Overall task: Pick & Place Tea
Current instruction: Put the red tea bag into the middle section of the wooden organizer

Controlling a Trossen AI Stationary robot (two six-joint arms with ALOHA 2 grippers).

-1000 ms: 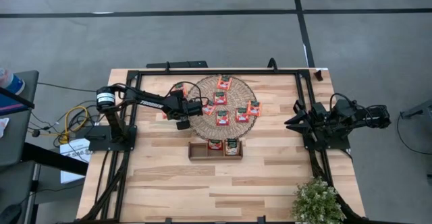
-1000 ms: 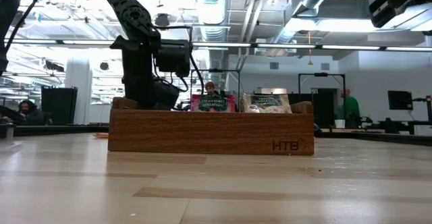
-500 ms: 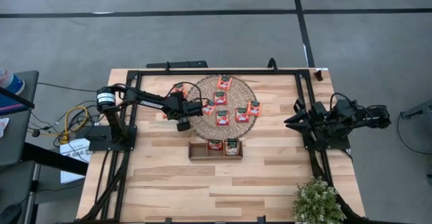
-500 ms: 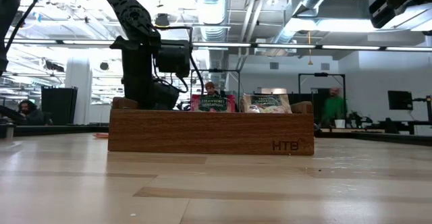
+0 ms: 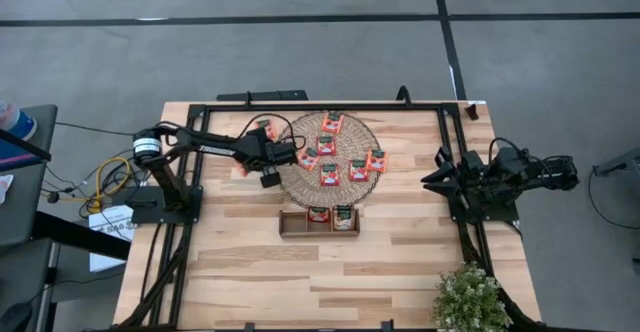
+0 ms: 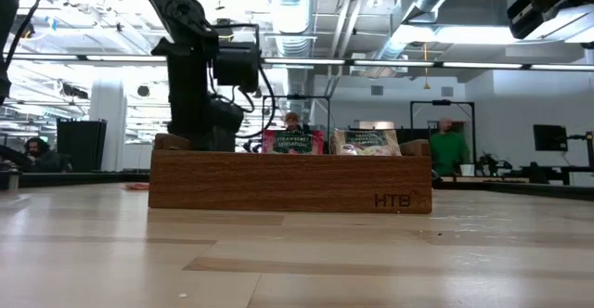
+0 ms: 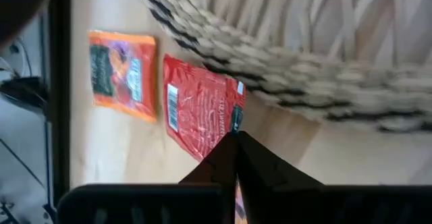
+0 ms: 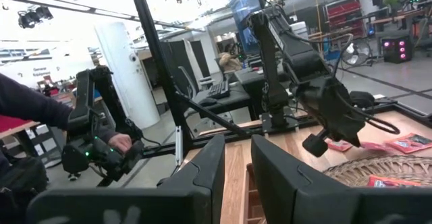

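Note:
Several red-orange tea sachets [image 5: 328,172] lie on the round woven mat [image 5: 350,137]. Two more stand in the brown wooden tray [image 5: 295,228], where the low view shows them as sachets [image 6: 291,142]. My left gripper [image 5: 292,154] is at the mat's left edge, shut on a red tea sachet [image 7: 199,109]. Beside it an orange sachet [image 7: 121,75] lies flat on the table. In the low view the tray [image 6: 278,183] hides the left fingers. My right gripper [image 8: 236,177] waits at the table's right side, a narrow gap between its fingers, nothing in it. My left gripper pinches the red sachet by its nearest corner [image 7: 228,131] between its two shut fingertips [image 7: 253,160]. The fingers slant down from the table's left. The sachet stretches away from the tips, its far edge over the mat's rim. Whether it is clear of the table I cannot tell.
A black frame rail [image 5: 320,105] runs round the tabletop. A potted plant [image 5: 470,297] stands at the near right corner. Bare wood lies in front of the tray. Beyond the table are other robot stands and a person's hand [image 8: 121,142].
My left gripper has risen a little at the mat's left edge and drawn slightly toward the table's far-left. The sachets on the mat and in the tray stay where they were.

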